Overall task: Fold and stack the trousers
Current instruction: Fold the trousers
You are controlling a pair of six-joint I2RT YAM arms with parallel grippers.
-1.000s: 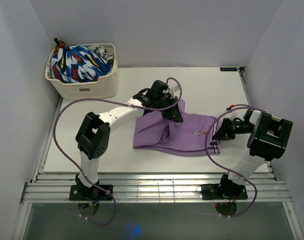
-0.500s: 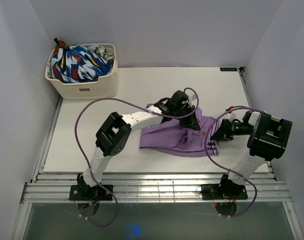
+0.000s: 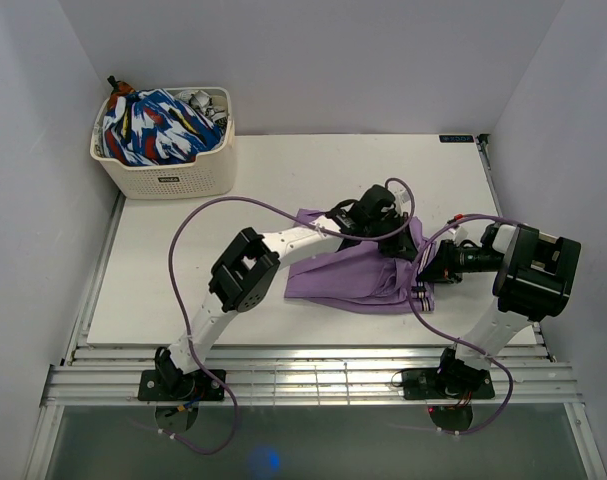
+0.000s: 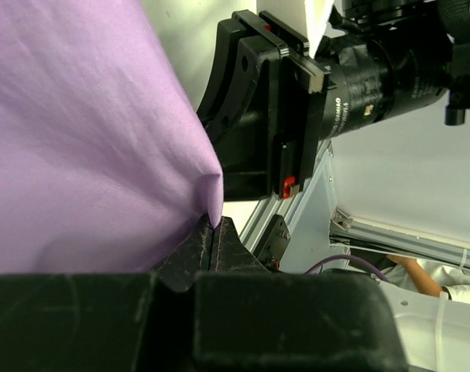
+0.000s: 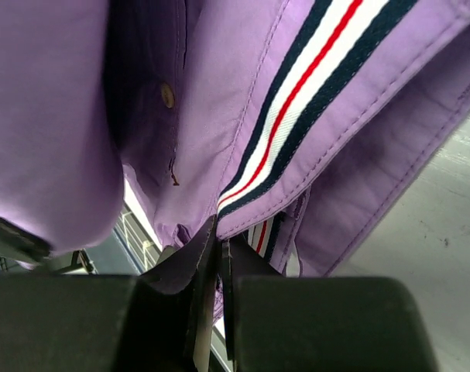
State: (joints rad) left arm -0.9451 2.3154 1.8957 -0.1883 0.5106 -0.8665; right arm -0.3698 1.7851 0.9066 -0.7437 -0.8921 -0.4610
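Left claw [image 4: 211, 231]: closed tight, pinching a peak of thin purple cloth. Right claw [image 5: 217, 236]: closed too, nipping the edge of the striped waistband [image 5: 296, 94]. Trousers [image 3: 348, 275] lie on the bench [image 3: 283, 170], right of centre and partly doubled over, with both claws near each other at the right end. Cloth looks light, limp and smooth, so it will likely sag and slide layer on layer. The stitched waistband seems the firmest hold, then hems and corners. A one-layer pinch may drag that layer off the one beneath.

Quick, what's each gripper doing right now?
Left gripper: closed, pinching a fold of the purple trousers.
Right gripper: closed on the trousers' striped waistband.
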